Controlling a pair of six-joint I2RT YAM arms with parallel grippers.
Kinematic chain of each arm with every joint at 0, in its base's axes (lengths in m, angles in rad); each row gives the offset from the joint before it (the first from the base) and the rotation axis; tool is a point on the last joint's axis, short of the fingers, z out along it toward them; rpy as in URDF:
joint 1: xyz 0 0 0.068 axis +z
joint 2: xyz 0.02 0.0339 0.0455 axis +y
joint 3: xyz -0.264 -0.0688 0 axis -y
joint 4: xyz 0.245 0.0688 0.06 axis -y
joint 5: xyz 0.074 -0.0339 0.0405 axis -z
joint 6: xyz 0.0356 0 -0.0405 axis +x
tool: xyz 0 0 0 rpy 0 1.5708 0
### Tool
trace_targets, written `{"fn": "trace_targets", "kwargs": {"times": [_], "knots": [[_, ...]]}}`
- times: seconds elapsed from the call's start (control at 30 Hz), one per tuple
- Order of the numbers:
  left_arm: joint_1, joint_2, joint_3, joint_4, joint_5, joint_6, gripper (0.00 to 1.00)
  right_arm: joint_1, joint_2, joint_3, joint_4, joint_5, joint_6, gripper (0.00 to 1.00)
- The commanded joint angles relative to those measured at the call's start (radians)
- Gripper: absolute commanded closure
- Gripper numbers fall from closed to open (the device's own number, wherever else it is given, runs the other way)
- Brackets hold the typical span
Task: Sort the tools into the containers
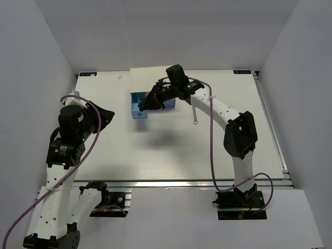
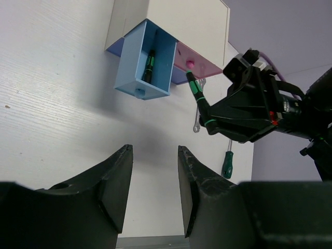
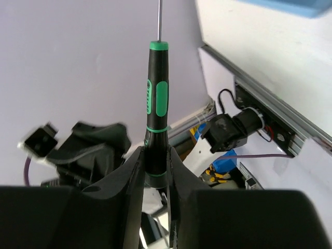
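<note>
While the right pincer (image 3: 155, 158) clamps the screwdriver (image 3: 157, 98) by its handle's tail, I'd judge it light, stiff and slick, so a mid-handle hold looks surer; the left pincer (image 2: 154, 153) hangs released.

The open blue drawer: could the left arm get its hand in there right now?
Probably, though it's tight. The left hand is open, with nothing between it and the blue drawer. But the right hand, holding a screwdriver, hovers just beside the drawer and could get bumped.
</note>
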Motion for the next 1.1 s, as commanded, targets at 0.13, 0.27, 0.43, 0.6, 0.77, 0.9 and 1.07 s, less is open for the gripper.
{"fn": "trace_targets", "kwargs": {"times": [0.13,0.27,0.43,0.6,0.77,0.9,1.07], "knots": [[-0.001,-0.006,0.019,0.018,-0.003,0.010,0.49,-0.005,0.010,0.028,-0.169,0.106,-0.009,1.00],[-0.001,-0.008,0.016,0.016,-0.001,0.008,0.50,-0.006,0.045,0.035,-0.138,0.112,0.008,1.00],[-0.001,-0.008,0.010,0.019,0.004,0.003,0.50,-0.005,0.096,0.077,-0.100,0.126,0.039,1.00],[-0.001,-0.009,0.007,0.016,0.004,0.002,0.50,-0.005,0.153,0.120,-0.046,0.157,0.069,1.00],[-0.001,-0.008,0.005,0.009,0.004,-0.001,0.50,0.000,0.190,0.163,0.044,0.209,0.118,1.00],[-0.001,-0.008,0.005,0.007,0.004,-0.003,0.50,0.005,0.208,0.187,0.093,0.261,0.158,1.00],[-0.001,-0.008,0.004,0.004,0.004,-0.004,0.50,0.011,0.213,0.187,0.127,0.321,0.183,1.00]]}}
